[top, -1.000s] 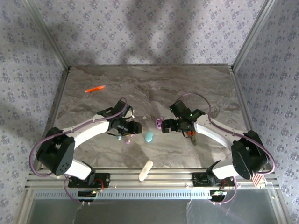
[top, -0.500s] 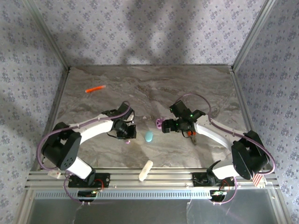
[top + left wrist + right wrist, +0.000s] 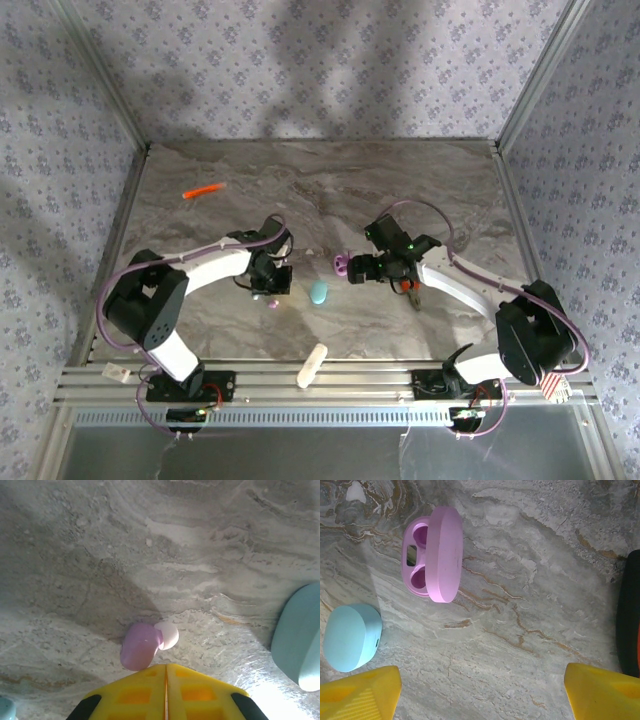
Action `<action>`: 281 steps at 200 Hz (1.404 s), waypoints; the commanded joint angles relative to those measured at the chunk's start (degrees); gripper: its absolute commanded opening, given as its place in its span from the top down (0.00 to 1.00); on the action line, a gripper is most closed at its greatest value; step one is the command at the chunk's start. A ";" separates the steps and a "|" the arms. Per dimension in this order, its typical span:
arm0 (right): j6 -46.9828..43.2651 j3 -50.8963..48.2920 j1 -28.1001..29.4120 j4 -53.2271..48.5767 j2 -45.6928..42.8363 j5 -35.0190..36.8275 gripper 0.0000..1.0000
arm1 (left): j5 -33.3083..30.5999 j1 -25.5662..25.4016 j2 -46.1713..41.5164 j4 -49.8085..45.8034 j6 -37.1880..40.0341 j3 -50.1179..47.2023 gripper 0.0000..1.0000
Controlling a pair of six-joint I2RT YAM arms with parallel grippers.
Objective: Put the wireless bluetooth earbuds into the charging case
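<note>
Fingers of the left gripper (image 3: 166, 666) are pressed together with nothing between them. A pink-lilac earbud (image 3: 141, 646) lies on the marble table (image 3: 150, 540) just past their tips. Rightward sit the closed teal case (image 3: 351, 637) and the open pink case (image 3: 432, 555) — the right gripper (image 3: 480, 685) hangs near them, jaws spread wide.

In the top view, the closed case (image 3: 318, 292) lies at the centre of the tabletop (image 3: 330, 180), with the open case (image 3: 341, 263) just above and to its right. A thin stick (image 3: 204, 190) lies in the upper left, well apart. A small bar (image 3: 313, 364) rests at the lower edge, below the closed case. In the left wrist view, an earbud (image 3: 141, 647) sits just above the left claw (image 3: 166, 672), left of the closed case. In the right wrist view, both cases lie upper left of the right claw (image 3: 480, 692).
</note>
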 commanded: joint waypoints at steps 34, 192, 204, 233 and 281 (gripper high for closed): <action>0.09 -0.94 -0.93 -0.50 -1.30 -1.05 0.14 | -2.53 1.30 1.03 -3.02 1.67 2.14 0.90; -3.70 12.32 3.28 -8.03 17.86 10.96 0.10 | -1.84 5.18 -3.97 -3.29 2.21 1.37 0.81; -3.70 12.93 3.45 -8.68 18.44 12.16 0.10 | -1.74 5.35 -4.31 -3.28 2.21 1.26 0.81; -3.61 13.75 3.49 -10.20 19.03 14.83 0.10 | -1.66 5.71 -4.75 -3.20 2.15 0.89 0.80; -3.86 14.45 2.87 -12.07 18.81 17.60 0.10 | -1.49 5.80 -5.52 -3.02 1.95 0.27 0.78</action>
